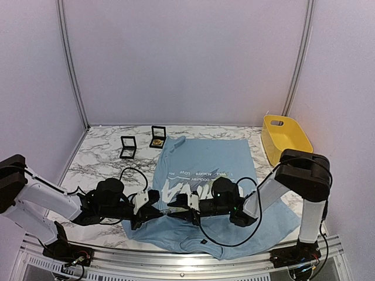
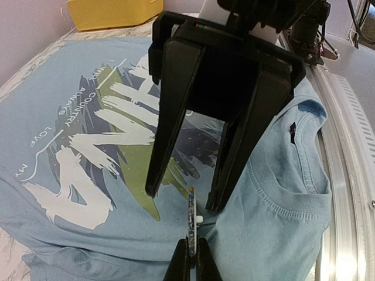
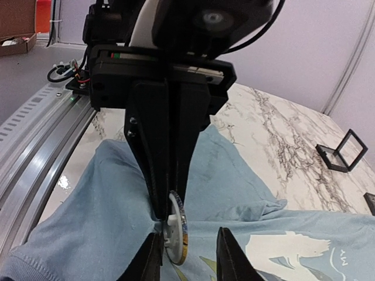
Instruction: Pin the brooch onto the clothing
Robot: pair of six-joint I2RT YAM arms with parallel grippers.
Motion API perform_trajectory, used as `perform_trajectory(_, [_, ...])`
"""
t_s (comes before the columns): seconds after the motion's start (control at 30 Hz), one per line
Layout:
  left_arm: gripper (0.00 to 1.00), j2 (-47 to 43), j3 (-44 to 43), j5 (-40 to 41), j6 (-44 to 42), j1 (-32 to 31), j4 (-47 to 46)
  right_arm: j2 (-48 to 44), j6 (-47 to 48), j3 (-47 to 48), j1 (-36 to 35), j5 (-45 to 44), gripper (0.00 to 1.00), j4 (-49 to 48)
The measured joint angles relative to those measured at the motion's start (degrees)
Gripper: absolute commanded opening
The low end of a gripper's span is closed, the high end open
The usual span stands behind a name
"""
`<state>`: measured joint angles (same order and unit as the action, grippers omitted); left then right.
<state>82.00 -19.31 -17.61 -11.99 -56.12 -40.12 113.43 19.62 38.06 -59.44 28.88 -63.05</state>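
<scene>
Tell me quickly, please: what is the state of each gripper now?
Left gripper: closed, holding the brooch.
Right gripper: open, one finger on each side of the brooch, not gripping it.

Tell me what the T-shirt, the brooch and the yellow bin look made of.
The T-shirt: soft matte knit, probably cotton, with a ribbed collar and printed lettering. The brooch: hard disc, white back, glossy coloured rim; plastic or enamelled metal, unclear. The yellow bin: smooth moulded plastic, handle cut-out.

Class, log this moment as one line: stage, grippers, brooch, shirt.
stage: positioning brooch | left gripper: shut on brooch | right gripper: open, straddling brooch | T-shirt: spread beneath both grippers
</scene>
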Motion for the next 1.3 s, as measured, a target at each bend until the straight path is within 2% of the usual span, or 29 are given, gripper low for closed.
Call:
perform_trajectory(0.17, [0.00, -0.4, 0.3, 0.2, 0.3, 0.0, -0.4, -5.1, 1.2, -2.5, 0.0, -2.5, 0.28, 3.0])
perform_trajectory(0.37, [0.00, -1.5, 0.3, 0.1, 0.9, 0.0, -0.4, -5.8, -0.5, -3.9, 0.0, -1.6, 0.25, 5.6])
perform_trajectory(0.53, [0.00, -2.6, 0.3, -0.1, 1.3, 0.0, -0.4, -3.2, -3.8, -3.5, 0.0, -0.1, 0.01, 3.9])
perform_trajectory(0.7, [0.00, -3.3, 0.3, -2.0, 2.4, 0.0, -0.3, 1.0, -5.4, -3.0, 0.2, -0.3, 0.00, 3.4])
perform_trajectory(0.9, [0.00, -3.9, 0.3, -4.1, 4.0, 0.0, -0.3, 1.9, -7.5, -1.4, 1.0, -0.2, 0.00, 2.7])
perform_trajectory(0.93, [0.00, -3.9, 0.3, -4.3, 4.1, 0.0, -0.3, 2.0, -7.6, -1.2, 1.1, -0.1, 0.08, 2.7])
perform_trajectory(1.03, [0.00, -3.9, 0.3, -4.4, 4.1, 0.0, -0.3, 2.0, -7.7, -1.2, 1.2, 0.0, 0.46, 3.0])
perform_trajectory(1.13, [0.00, -4.0, 0.3, -4.4, 4.0, 0.0, -0.3, 1.2, -7.6, -1.9, 1.7, 0.3, 0.66, 4.1])
perform_trajectory(1.17, [0.00, -4.0, 0.3, -4.4, 4.0, 0.0, -0.3, 0.2, -7.7, -2.5, 2.3, 0.9, 0.79, 4.5])
perform_trajectory(1.2, [0.00, -4.0, 0.3, -4.4, 3.9, 0.0, -0.3, -1.3, -8.3, -3.3, 3.2, 1.8, 0.83, 5.2])
perform_trajectory(1.3, [0.00, -4.1, 0.3, -4.4, 3.5, 0.0, -0.3, -6.2, -9.4, -3.7, 6.1, 5.5, 0.80, 6.5])
